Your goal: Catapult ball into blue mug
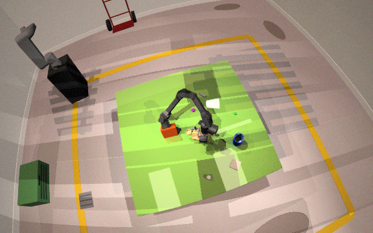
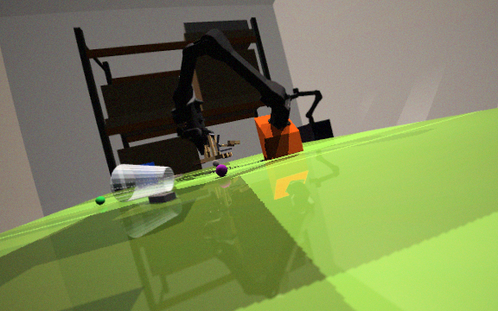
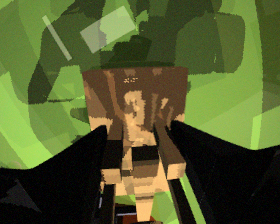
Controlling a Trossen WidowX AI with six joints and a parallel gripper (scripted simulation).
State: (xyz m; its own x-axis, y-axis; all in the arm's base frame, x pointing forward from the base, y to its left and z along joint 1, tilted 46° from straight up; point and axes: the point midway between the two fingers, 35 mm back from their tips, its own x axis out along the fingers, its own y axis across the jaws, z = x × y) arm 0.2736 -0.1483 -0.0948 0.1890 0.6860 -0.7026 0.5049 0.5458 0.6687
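Note:
The tan catapult [image 1: 195, 134] [image 2: 211, 149] [image 3: 136, 102] is held a little above the green mat [image 1: 160, 152]. My gripper [image 1: 203, 132] [image 3: 139, 128] is shut on its middle, with a black finger at each side. Its round cup end points to the orange base and its wide end away from it; whether the cup holds a ball I cannot tell. The blue mug [image 1: 234, 142] [image 2: 150, 164] stands upright beyond the wide end. A purple ball [image 1: 193, 110] [image 2: 221, 170], a green ball [image 1: 235, 113] [image 2: 100, 200] and a greyish ball [image 1: 208, 177] [image 2: 215, 163] lie on the mat.
A pale translucent cup [image 1: 213, 103] [image 2: 141, 182] lies on its side near a dark grey block [image 1: 203, 94] [image 2: 162, 198]. A pinkish block [image 1: 236, 164] lies on the near side of the mug. The arm's orange base [image 1: 169, 131] [image 2: 281, 140] stands close to the catapult's cup end.

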